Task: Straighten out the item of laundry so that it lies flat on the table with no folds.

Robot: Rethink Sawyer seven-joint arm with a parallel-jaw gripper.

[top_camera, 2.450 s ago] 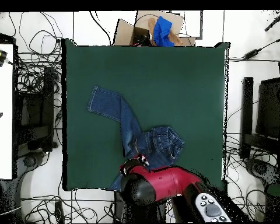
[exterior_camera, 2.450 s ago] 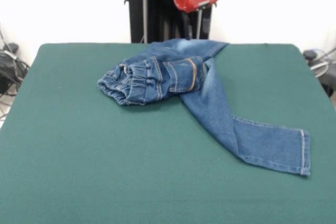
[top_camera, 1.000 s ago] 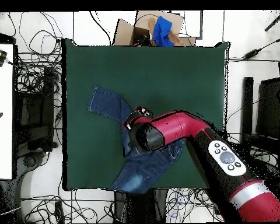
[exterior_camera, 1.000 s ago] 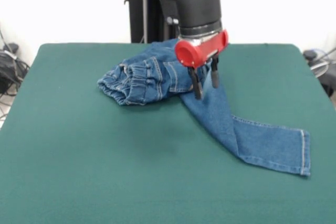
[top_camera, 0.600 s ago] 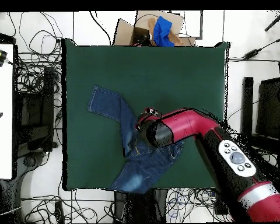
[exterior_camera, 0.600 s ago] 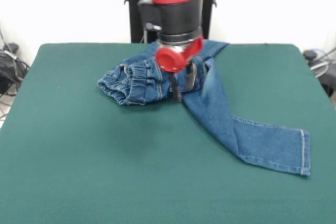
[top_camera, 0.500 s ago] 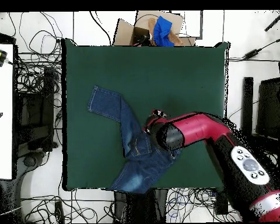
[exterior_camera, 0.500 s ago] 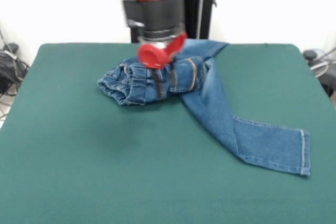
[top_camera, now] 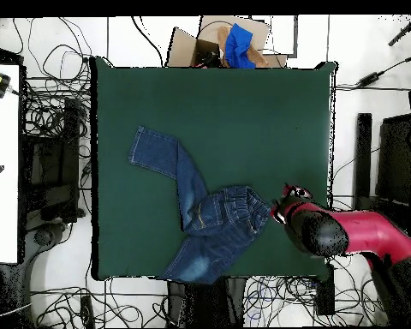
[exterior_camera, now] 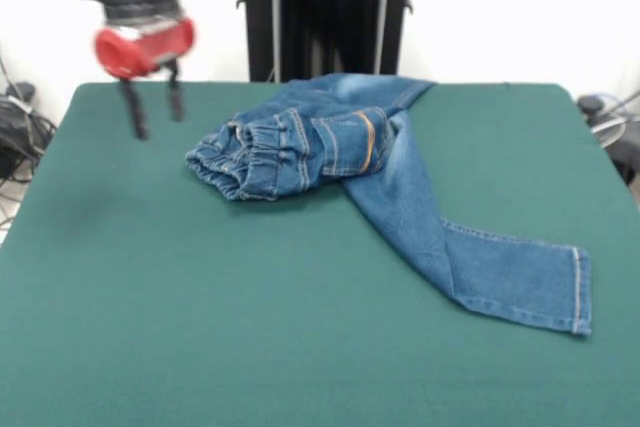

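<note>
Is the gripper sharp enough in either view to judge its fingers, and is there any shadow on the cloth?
Front view: the gripper is motion-blurred, though two separated fingers show; a faint shadow darkens the table below it. Overhead view: the gripper is small and indistinct beside the jeans.

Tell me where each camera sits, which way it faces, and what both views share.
Front view: sits across the table from the robot, looking over the green cloth at the jeans; the red arm end with its open claw hangs at upper left, off the jeans.
Overhead view: sits above, looking straight down; the robot's red arm enters from the lower right, claw beside the waistband.
Shared: the table, the jeans with one leg stretched out, and the claw.
</note>
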